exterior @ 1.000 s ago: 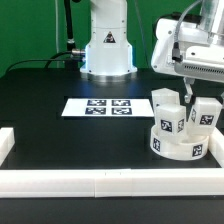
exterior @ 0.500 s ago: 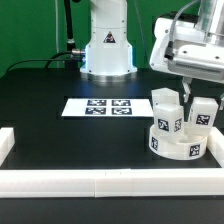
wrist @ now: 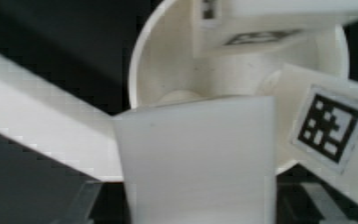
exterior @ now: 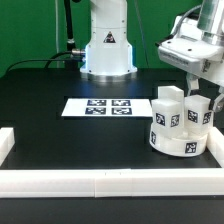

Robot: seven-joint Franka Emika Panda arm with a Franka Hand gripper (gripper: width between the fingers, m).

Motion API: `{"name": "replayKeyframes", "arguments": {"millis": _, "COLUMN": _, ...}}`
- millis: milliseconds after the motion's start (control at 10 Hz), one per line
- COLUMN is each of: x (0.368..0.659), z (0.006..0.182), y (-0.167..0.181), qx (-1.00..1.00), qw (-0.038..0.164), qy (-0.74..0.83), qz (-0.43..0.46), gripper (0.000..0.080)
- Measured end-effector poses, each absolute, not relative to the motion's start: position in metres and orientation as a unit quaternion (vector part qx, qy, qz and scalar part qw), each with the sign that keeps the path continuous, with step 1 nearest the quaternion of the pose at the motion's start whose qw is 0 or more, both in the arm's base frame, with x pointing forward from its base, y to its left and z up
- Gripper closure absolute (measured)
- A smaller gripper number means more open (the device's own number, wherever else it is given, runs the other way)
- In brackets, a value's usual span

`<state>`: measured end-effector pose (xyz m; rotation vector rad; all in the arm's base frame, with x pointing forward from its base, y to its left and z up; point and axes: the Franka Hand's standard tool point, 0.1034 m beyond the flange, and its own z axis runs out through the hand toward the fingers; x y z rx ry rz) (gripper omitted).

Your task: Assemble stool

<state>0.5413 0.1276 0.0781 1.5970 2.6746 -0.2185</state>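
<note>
Seat: the round white disc (exterior: 180,142) is seen at the exterior view's right, near the front border bar (exterior: 110,182), resting on the black worktop (exterior: 60,130).
Legs: three white tagged blocks (exterior: 168,112) are seen standing upright on the disc.
Claw: the claw (exterior: 190,88) is lowered over the legs, between them; a leg is gripped.
Change: against a second ago, the arm's hand has clearly turned, and the seat has turned slightly.
Meaning: leg seating is judged under way, not finished.
Marker board: the marker board (exterior: 98,106) lies flat, well apart to the left.
</note>
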Motion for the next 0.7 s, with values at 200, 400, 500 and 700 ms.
{"name": "replayKeyframes", "arguments": {"millis": 200, "x": 0.5412, "z": 0.0781, "y": 0.1277, "qx": 0.555, "qw": 0.012, "qy": 0.829, "qz": -0.069, "gripper": 0.0459}}
{"name": "replayKeyframes", "arguments": {"millis": 400, "x": 0.5370, "z": 0.0777, "y": 0.1246, "qx": 0.664, "qw": 0.010, "qy": 0.745, "qz": -0.067, "gripper": 0.0459}}
{"name": "replayKeyframes", "arguments": {"millis": 500, "x": 0.5355, "z": 0.0775, "y": 0.1241, "qx": 0.712, "qw": 0.009, "qy": 0.699, "qz": -0.066, "gripper": 0.0459}}
{"name": "replayKeyframes", "arguments": {"millis": 700, "x": 0.5344, "z": 0.0768, "y": 0.1221, "qx": 0.785, "qw": 0.001, "qy": 0.616, "qz": -0.063, "gripper": 0.0459}}
